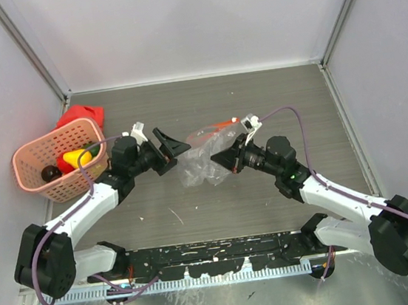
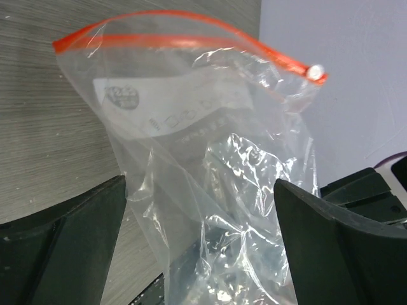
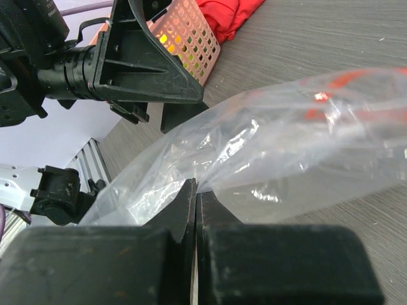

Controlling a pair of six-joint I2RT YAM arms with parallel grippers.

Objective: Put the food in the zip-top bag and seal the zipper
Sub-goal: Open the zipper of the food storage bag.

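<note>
Most food (image 1: 76, 158) visible in basket (image 1: 74, 185) — right hand (image 3: 196, 190) pinches bag (image 3: 286, 146).

The zip-top bag (image 1: 201, 160) is right of the basket (image 1: 63, 186) holding food (image 1: 76, 158).

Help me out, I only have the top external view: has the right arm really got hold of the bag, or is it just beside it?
Observer: It has hold. The right wrist camera shows the right fingers shut, with a fold of the zip-top bag pinched between them.
Operator: And the left arm?
Observer: The left fingers stand wide open with the bag hanging in the gap. I cannot tell whether it touches them.
Operator: Is the zipper sealed?
Observer: No. From the left wrist, the zipper shows as two red strips bowed apart, so the mouth is open.
</note>
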